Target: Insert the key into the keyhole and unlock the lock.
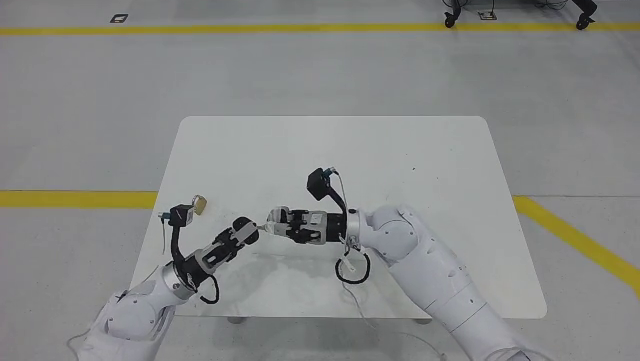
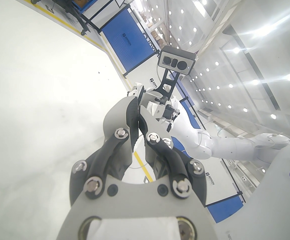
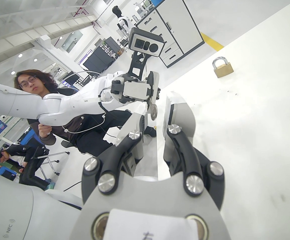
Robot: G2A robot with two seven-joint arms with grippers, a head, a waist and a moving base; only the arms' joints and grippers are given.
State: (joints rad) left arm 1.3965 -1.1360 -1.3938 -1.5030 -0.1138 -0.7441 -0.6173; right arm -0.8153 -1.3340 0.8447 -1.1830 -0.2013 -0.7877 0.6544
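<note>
Your right claw [image 3: 155, 116] is open, its 2 fingers [image 3: 177, 111] standing apart on either side of the key [image 3: 154, 112]. You cannot tell from the wrist view whether either finger touches the key. The left claw [image 3: 151, 98] comes in from the opposite side, tip to tip with the right one, and is clamped on the key. The round bow hangs out below its fingers, while the blade is hidden inside the grip.

From above, both arms reach in from the near edge of the table [image 1: 400, 161] and meet well up over its near middle. The left claw [image 1: 250, 229] and the right claw [image 1: 278, 223] point at each other, almost in 1 line. The key there is too thin to make out between them.

In the left wrist view the left claw [image 2: 135, 111] shows its fingers pressed together, and they cover whatever is between them. The right claw sits just beyond.

The lock [image 3: 223, 67] rests on the table, well apart from both claws, with its shackle down in the brass body. From above, the lock [image 1: 199, 203] lies toward the table's left edge, next to the left arm. Its keyhole is not visible to you.
</note>
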